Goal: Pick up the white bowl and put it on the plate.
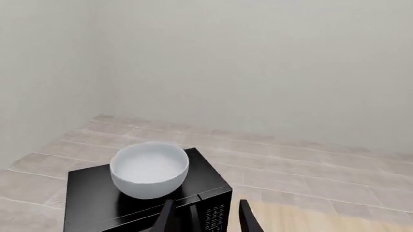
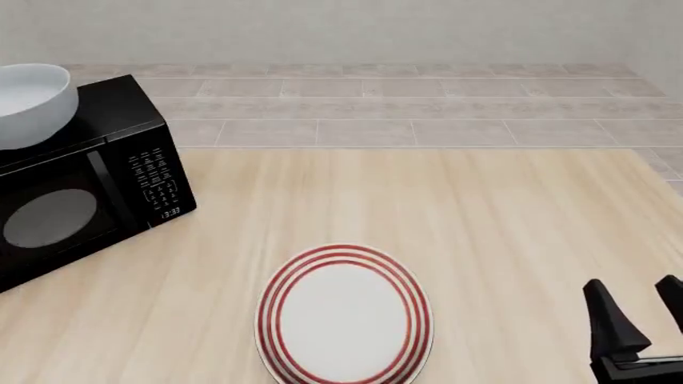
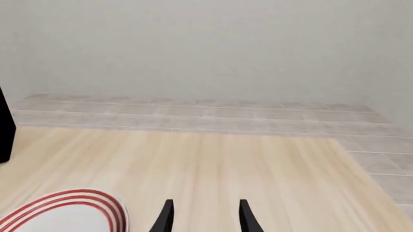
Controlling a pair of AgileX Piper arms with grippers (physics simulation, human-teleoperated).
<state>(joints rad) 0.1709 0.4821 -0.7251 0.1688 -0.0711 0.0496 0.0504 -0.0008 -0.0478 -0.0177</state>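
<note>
While white bowl (image 2: 30, 102) tops microwave (image 2: 85, 180), plate (image 2: 344, 314) lies apart.

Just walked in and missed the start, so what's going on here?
Two robot arms work at a wooden table, and nothing is held yet. The white bowl sits on top of a black microwave at the table's left. The left gripper is open and points toward it. The plate lies bare near the front edge. The right gripper is open at the right.
</note>
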